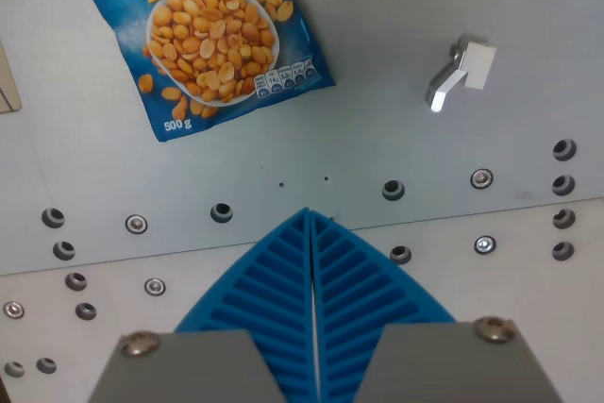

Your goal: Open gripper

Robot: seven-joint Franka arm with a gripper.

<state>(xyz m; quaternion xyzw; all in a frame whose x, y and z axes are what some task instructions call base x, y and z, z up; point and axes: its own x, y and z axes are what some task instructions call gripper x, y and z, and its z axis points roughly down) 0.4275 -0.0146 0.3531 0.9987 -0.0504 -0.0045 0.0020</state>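
My gripper (311,216) fills the lower middle of the wrist view. Its two blue ribbed fingers (274,299) are pressed flat together, with nothing between them. It hangs above a grey metal plate (396,129). A blue bag of salted peanuts (203,30) lies flat on the plate at the upper left, well apart from the fingertips.
A small white and metal lever-like fitting (462,73) stands on the plate at the upper right. Several bolt holes and screws (394,190) run across the plate around the fingertips. A pale edge (6,82) shows at the far left.
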